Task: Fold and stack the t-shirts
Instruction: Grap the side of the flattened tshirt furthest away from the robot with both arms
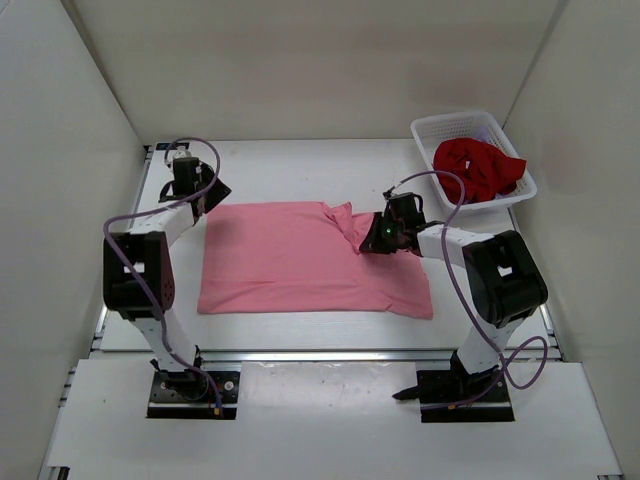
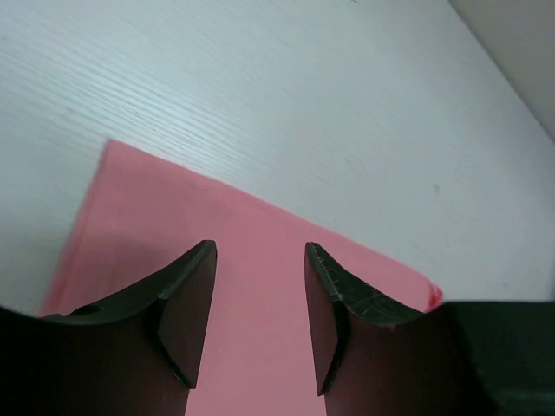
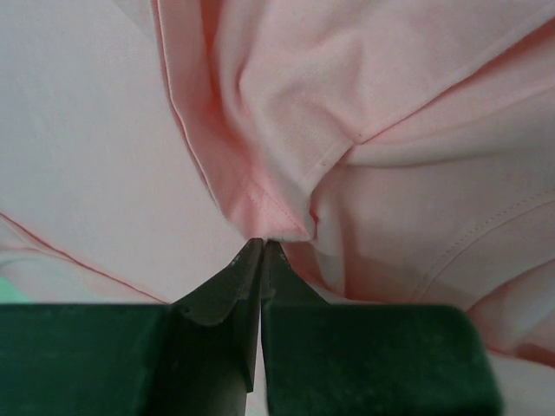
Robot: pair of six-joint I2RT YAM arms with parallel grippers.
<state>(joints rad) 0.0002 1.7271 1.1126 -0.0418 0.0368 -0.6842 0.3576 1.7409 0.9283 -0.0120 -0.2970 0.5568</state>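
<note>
The pink t-shirt (image 1: 300, 262) lies spread on the table's middle. My right gripper (image 1: 378, 238) is shut on a fold of it at its upper right part, the pinched hem showing in the right wrist view (image 3: 277, 212) just above the gripper (image 3: 263, 245). My left gripper (image 1: 208, 205) is open and empty over the shirt's far left corner; the wrist view shows pink cloth (image 2: 251, 286) between its fingers (image 2: 186, 303), gripper (image 2: 258, 251). The dark red t-shirt (image 1: 478, 168) lies bunched in the white basket (image 1: 432, 128). The lavender shirt shows a little in the basket, behind the red one.
The white mesh basket stands at the back right, close behind my right arm. White walls enclose the table on the left, back and right. Purple cables loop off both arms.
</note>
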